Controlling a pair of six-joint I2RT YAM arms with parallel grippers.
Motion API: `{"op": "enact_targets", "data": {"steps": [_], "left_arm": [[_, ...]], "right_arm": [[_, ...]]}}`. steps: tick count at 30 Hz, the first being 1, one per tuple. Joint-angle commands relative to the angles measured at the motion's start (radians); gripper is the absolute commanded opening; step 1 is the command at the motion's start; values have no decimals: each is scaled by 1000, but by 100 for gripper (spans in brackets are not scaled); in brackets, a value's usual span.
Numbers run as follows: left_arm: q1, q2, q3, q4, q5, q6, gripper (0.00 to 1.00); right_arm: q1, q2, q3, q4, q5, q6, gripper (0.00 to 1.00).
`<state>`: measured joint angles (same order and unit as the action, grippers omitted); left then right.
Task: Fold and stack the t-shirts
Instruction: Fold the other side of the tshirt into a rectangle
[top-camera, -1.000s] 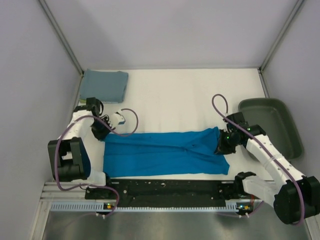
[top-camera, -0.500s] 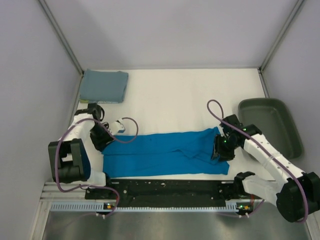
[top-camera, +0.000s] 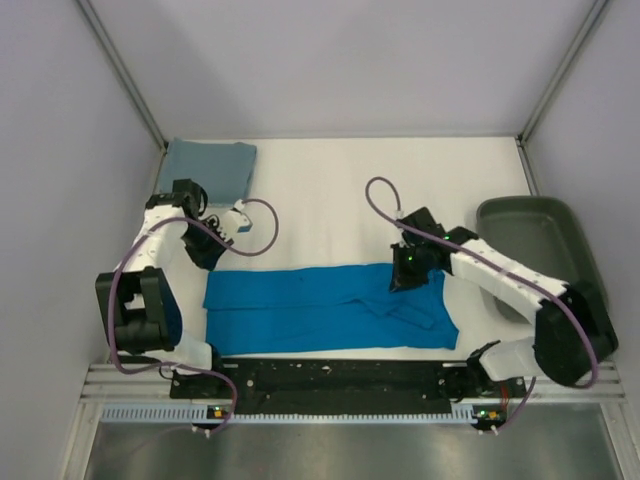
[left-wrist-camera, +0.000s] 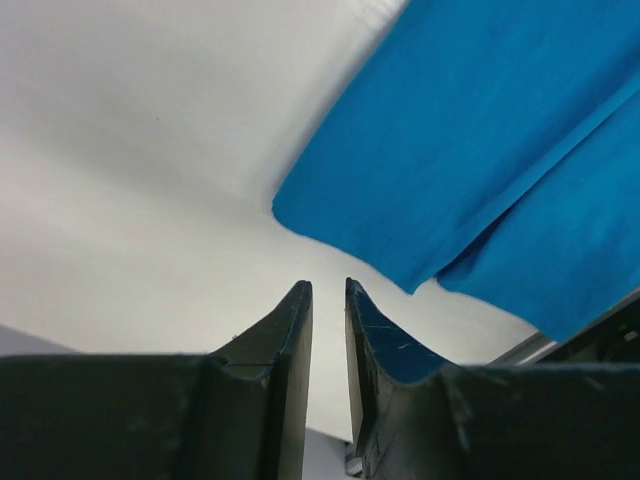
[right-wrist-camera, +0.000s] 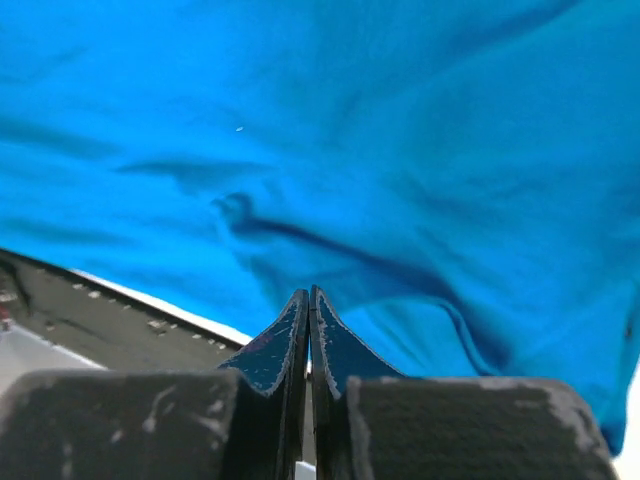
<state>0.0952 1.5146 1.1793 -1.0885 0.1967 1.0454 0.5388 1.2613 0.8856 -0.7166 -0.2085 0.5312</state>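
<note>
The bright blue t-shirt (top-camera: 320, 310) lies as a long flat strip along the near side of the white table. The grey-blue t-shirt (top-camera: 210, 168) sits folded square at the back left. My left gripper (top-camera: 211, 260) hovers just off the blue shirt's far left corner (left-wrist-camera: 480, 150). Its jaws (left-wrist-camera: 328, 290) stand a narrow gap apart with nothing between them. My right gripper (top-camera: 404, 277) is over the far edge of the shirt's wrinkled right part (right-wrist-camera: 350, 120). The right gripper's fingertips (right-wrist-camera: 309, 295) are pressed together, and I see no cloth between them.
A dark green tray (top-camera: 545, 215) stands at the right edge of the table. The black rail (top-camera: 330, 375) carrying the arm bases runs along the near edge, just below the shirt. Grey walls close in the left, back and right sides.
Both grippers opened, and only the right one closed again. The right gripper left the shirt's right end and moved left and back. The left gripper backed off the left corner, and the shirt now lies flatter.
</note>
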Motion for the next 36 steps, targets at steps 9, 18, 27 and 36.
{"op": "enact_targets", "data": {"steps": [9, 18, 27, 36], "left_arm": [[-175, -65, -29, 32, 136, -110, 31], [-469, -160, -4, 87, 354, -146, 48], [-1046, 33, 43, 479, 206, -308, 63], [-1247, 249, 51, 699, 72, -308, 65]], "right_arm": [[341, 230, 44, 57, -239, 33, 0], [65, -77, -8, -17, -106, 92, 5], [-384, -88, -97, 113, -22, -28, 11], [-408, 87, -122, 164, 152, -63, 45]]}}
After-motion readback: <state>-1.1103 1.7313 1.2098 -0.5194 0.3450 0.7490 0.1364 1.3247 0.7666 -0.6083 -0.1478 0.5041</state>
